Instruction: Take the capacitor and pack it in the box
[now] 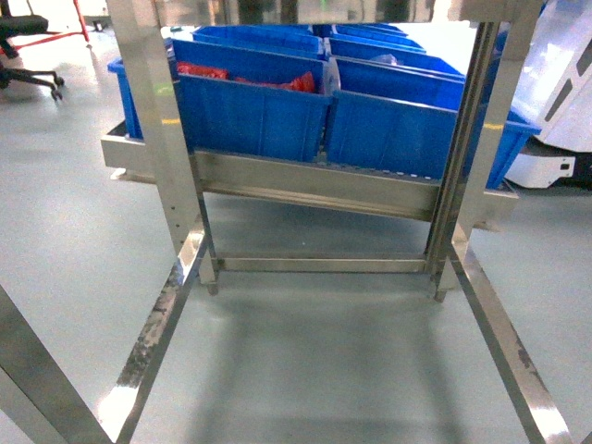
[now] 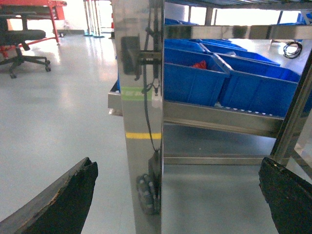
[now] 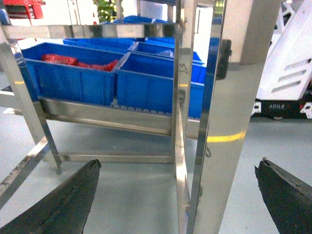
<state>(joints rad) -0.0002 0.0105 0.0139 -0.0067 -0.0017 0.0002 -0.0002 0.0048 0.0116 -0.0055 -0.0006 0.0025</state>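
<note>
A stainless-steel rack [image 1: 314, 190] stands on a pale grey-green polished floor [image 1: 324, 361], its low slanted shelf carrying rows of deep blue plastic bins [image 1: 250, 116]. In the head view the near-left bin holds a heap of bright orange-red material [image 1: 301, 83] against its back wall and right corner; whether that heap contains the small orange-red capacitor cannot be told, since no single cylinder can be picked out, and so neither its long axis nor the way it points can be read. No pale pink tub shows in any of the three views.

The left wrist camera looks past a broad upright steel post [image 2: 141, 117], marked with a green patch and a yellow stripe, with a black cable [image 2: 148, 112] hanging down its face. The left gripper [image 2: 175, 204] shows only as two worn black fingers [image 2: 63, 200] at the bottom corners of the frame, set wide apart with nothing between them. A black wheeled office chair [image 2: 22, 44] stands at far left on the open floor.

The right gripper [image 3: 178, 200] is likewise spread wide, its dark fingers [image 3: 68, 200] at the lower corners, empty, and facing another steel post [image 3: 224, 131] with a yellow stripe. Beyond, the orange-red heap [image 3: 78, 62] lies in the left bin, and a white machine body [image 3: 287, 73] stands at right.
</note>
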